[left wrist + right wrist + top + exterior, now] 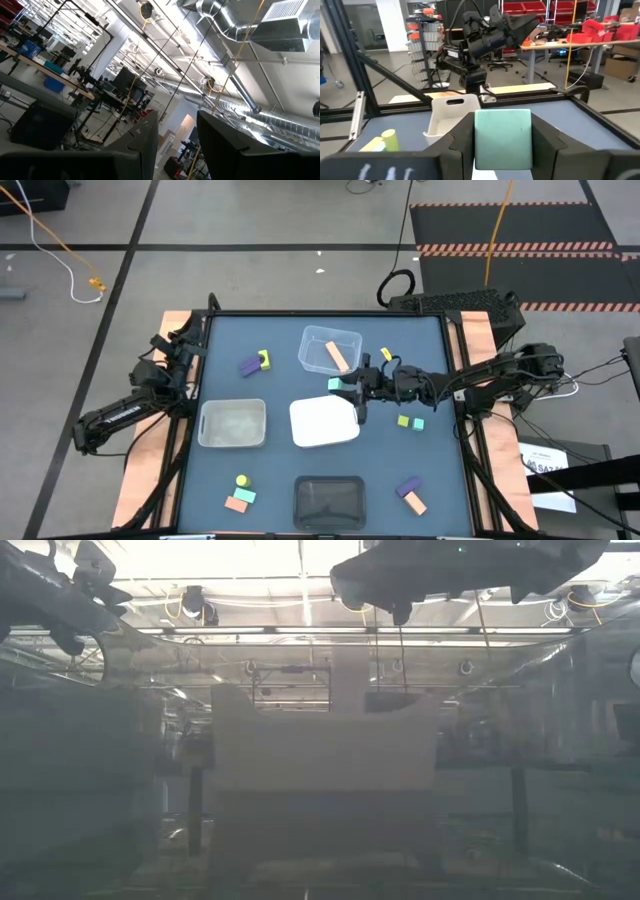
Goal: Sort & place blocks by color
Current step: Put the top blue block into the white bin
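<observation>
My right gripper point(345, 388) point(502, 150) reaches in from the table's right and is shut on a mint-teal block point(335, 384) point(502, 136) above the far right corner of the white bin point(323, 422). My left gripper point(177, 150) waits open at the table's left edge, pointing up at the ceiling. An orange bar point(337, 357) lies in the clear bin point(330, 348). Other blocks lie on the table: purple and yellow point(255, 363), yellow point(385, 353), green and teal point(410, 422), purple and orange point(410, 493), yellow, orange and teal point(240, 494). My right gripper pinches the mint-teal block by its two opposite side faces point(480, 137), one finger point(462, 142) on each side. The fingers come roughly level from the table's right. The block sits upright between them, lifted clear above the white bin's corner.
A frosted bin point(232, 423) point(451, 116) stands left of the white bin, and a dark bin point(328, 500) at the near edge. In the low view the white bin point(320, 755) shows through a bin wall. Open mat lies between the bins.
</observation>
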